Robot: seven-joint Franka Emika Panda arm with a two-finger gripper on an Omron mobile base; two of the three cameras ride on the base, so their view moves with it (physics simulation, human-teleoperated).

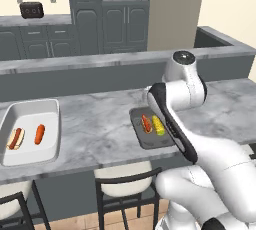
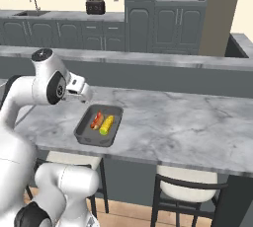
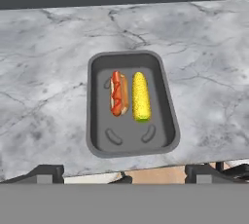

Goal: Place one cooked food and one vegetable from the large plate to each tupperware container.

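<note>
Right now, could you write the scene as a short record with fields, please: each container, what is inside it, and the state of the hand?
dark grey container: on the marble counter, near its front edge
its contents: hot dog and corn cob, side by side
white container: farther along the same counter, apart from the dark one
its contents: second hot dog and a carrot, not touching
hand: above the dark grey container, holding nothing, open
task state: both containers hold one cooked food and one vegetable

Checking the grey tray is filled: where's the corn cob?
The corn lies in the dark grey tray on the counter, beside the hot dog, on its right in the hand view.
</note>
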